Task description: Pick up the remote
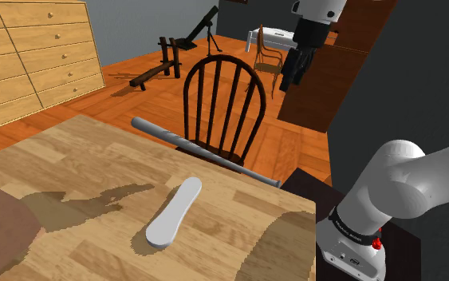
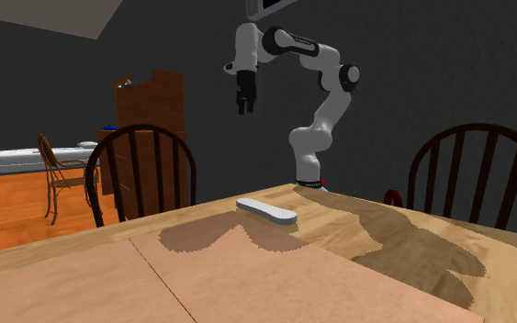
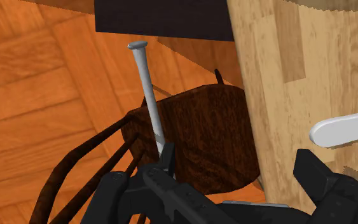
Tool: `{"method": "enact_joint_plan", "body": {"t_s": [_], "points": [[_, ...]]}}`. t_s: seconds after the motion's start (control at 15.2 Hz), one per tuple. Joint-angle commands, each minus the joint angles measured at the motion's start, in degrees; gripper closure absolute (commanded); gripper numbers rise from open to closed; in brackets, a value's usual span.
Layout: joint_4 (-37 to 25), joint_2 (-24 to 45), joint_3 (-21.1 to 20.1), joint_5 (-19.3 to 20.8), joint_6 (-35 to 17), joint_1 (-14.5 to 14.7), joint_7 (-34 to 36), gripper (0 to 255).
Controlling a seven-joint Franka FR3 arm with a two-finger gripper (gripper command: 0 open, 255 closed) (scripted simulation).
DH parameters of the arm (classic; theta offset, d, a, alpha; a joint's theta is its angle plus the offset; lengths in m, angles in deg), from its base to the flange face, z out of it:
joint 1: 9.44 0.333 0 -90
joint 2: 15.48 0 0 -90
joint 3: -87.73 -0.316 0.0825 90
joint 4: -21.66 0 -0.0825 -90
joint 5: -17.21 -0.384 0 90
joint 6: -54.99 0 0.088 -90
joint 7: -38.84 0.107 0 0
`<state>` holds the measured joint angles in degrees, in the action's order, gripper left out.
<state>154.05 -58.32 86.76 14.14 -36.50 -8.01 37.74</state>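
1. The step in hand is the reach. The remote [image 1: 175, 211] is not yet held, so most of the task is still to do.
2. Nearest is the table [image 1: 79, 160], light wood with darker brown patches. The remote lies flat on it, apart from everything else, at the edge of one dark patch.
3. The remote is a plain pale grey-white slab, long, thin and round-ended, with no buttons drawn. The near end looks a little wider than the far one. In the shoulder view its length runs from near-left to far-right. It looks light, and low enough that the fingers would have to come almost to the tabletop.
4. Beyond the remote, a grey rod [image 1: 198, 150] runs along the table's far edge. I cannot tell whether it rests on the table.
5. Behind the rod stands a dark wooden chair [image 3: 203, 133] on an orange wood floor [image 3: 31, 76].
6. Farthest and highest is the tool [image 2: 245, 110]. It hangs well above the table and past the far edge, looking down on the chair seat. Its fingers are spread, with nothing between them.
7. The next move, as I judge it, is to bring the tool back over the table and above the remote's middle. The fingers should then turn across the narrow width, and the tool should come straight down, clear of the rod, before closing.
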Motion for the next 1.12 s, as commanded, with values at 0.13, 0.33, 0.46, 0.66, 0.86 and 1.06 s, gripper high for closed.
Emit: {"method": "enact_joint_plan", "body": {"t_s": [0.13, 0.33, 0.46, 0.66, 0.86, 1.06], "points": [[3.1, -1.7, -2.9, -1.8, -1.5, -0.4, 5.7, 0], [7.0, -3.4, -7.5, -5.0, -4.0, -0.7, 14.2, 0], [9.0, -3.9, -10.7, -7.2, -5.8, -0.9, 19.9, 0], [11.2, -3.6, -15.8, -10.7, -8.8, -1.1, 28.5, 0], [12.4, -1.9, -21.2, -14.0, -12.2, -1.5, 37.1, 0], [12.4, 1.0, -26.9, -16.9, -16.0, -2.4, 45.7, 0]]}}
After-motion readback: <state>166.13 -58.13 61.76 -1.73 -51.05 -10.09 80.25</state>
